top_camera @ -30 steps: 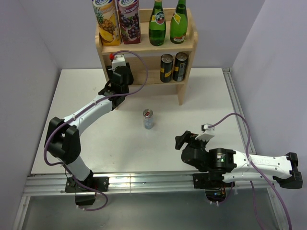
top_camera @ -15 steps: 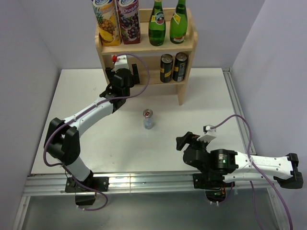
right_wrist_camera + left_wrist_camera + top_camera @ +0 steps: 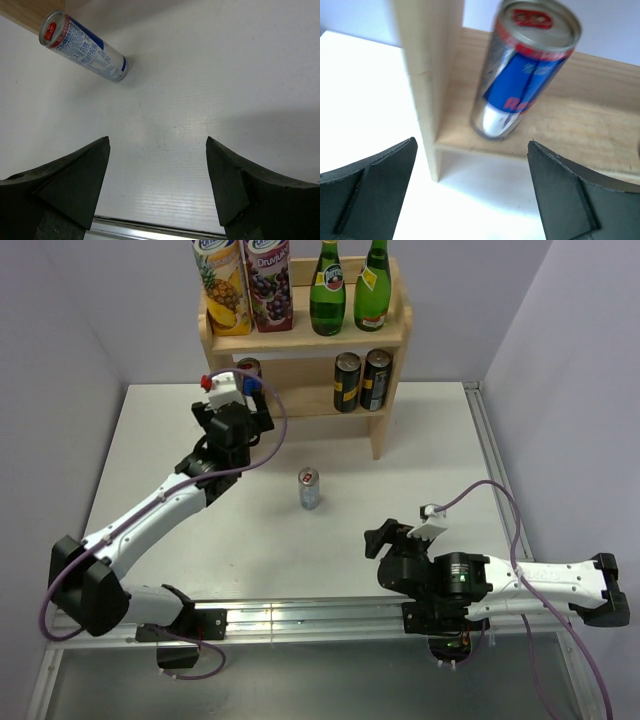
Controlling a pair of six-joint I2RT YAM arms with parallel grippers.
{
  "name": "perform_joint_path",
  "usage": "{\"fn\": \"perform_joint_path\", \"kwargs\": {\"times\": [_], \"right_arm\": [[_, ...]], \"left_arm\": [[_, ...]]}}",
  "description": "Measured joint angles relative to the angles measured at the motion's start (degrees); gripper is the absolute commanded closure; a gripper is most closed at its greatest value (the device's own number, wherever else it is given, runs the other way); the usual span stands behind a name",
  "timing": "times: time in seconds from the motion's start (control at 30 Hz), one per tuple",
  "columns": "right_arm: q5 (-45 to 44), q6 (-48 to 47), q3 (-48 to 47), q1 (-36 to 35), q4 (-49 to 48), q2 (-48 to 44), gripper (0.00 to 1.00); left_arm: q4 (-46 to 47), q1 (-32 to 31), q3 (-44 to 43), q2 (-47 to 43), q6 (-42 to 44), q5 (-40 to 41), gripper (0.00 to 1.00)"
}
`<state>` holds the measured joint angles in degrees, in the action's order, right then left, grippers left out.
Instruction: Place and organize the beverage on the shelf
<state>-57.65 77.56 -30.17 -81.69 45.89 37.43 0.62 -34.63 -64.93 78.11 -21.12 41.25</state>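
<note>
Bearing shelf: table; walls perhaps lilac

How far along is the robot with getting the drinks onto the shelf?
Nearly done. On the top tier of the shelf stand two juice cartons and two green bottles. The lower tier holds two dark cans and a blue-and-silver can, with the left gripper open and empty before it. Nothing is in hand. Remaining: one slim can upright on the table, which the open right gripper faces.
</note>
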Motion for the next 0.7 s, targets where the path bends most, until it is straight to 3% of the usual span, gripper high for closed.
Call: {"fn": "perform_joint_path", "kwargs": {"times": [0.17, 0.43, 0.57, 0.7], "right_arm": [[-0.17, 1.03, 0.0, -0.72, 0.04, 1.6, 0.16], [-0.28, 2.67, -0.22, -2.1, 0.7, 4.33, 0.16], [-0.39, 3.72, -0.26, -2.56, 1.62, 4.63, 0.15], [-0.46, 4.5, -0.26, -2.75, 2.45, 4.63, 0.15]], "left_arm": [[-2.62, -3.45, 6.8, -7.82, -3.69, 1.22, 0.01], [-0.63, -20.28, 28.96, -17.64, -13.09, 2.62, 0.01], [3.56, -26.75, 35.95, -17.0, -15.02, 2.64, 0.01], [11.32, -29.18, 36.5, -8.83, -14.91, 2.47, 0.01]]}}
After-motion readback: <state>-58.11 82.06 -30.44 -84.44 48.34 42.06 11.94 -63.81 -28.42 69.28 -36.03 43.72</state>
